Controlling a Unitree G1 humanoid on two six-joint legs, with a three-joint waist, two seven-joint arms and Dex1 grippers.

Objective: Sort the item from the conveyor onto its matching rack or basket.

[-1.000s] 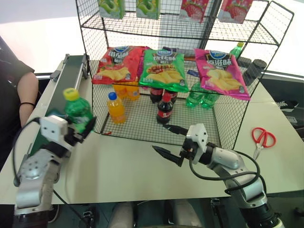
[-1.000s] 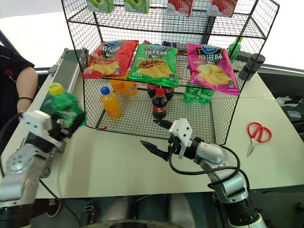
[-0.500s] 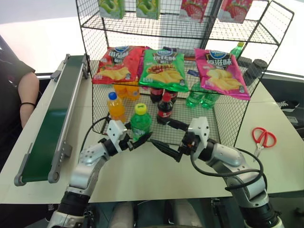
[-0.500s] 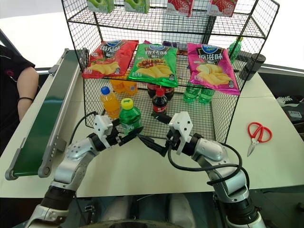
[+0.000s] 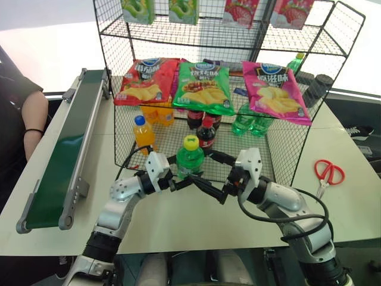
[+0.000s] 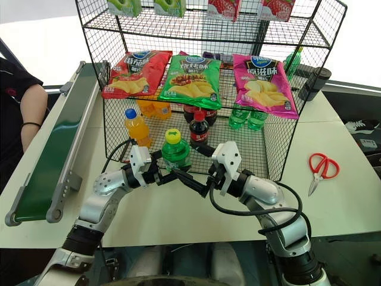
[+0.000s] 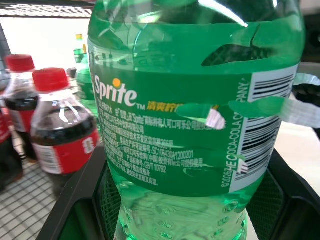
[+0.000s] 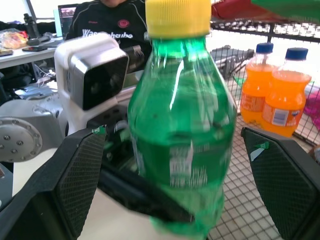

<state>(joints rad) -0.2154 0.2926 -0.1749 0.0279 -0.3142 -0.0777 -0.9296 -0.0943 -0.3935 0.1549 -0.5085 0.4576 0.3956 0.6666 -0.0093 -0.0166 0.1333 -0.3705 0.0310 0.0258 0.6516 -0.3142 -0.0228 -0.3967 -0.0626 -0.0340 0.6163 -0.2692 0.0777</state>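
The green soda bottle (image 5: 190,159) stands upright in my left tool (image 5: 183,180), whose two black fingers are clamped on its lower body; its yellow cap (image 5: 190,142) points up. It hangs above the white tabletop (image 5: 155,220), right at the open front of the black wire rack (image 5: 196,42), level with the rack's lowest tier. In the left wrist view the green label (image 7: 190,130) faces the camera and the fingers hug the bottle on both sides.

My right tool (image 5: 215,177) sits just beside the bottle with its fingers spread wide, one on each side of the bottle in the right wrist view, holding nothing.

Just behind the bottle on the bottom tier stands a dark cola bottle (image 5: 206,134) with a red cap, and farther toward my left an orange drink bottle (image 5: 143,133) with a blue cap. More green bottles (image 5: 250,122) stand toward my right on that tier. Above them lie three crisp bags: red (image 5: 144,80), green (image 5: 204,87) and pink (image 5: 276,90).

The dark-green conveyor (image 5: 62,152) runs along the tabletop's left edge, well apart from the bottle. Red scissors (image 5: 329,173) lie on the tabletop at the far right. A person's arm (image 5: 31,122) shows beyond the conveyor.
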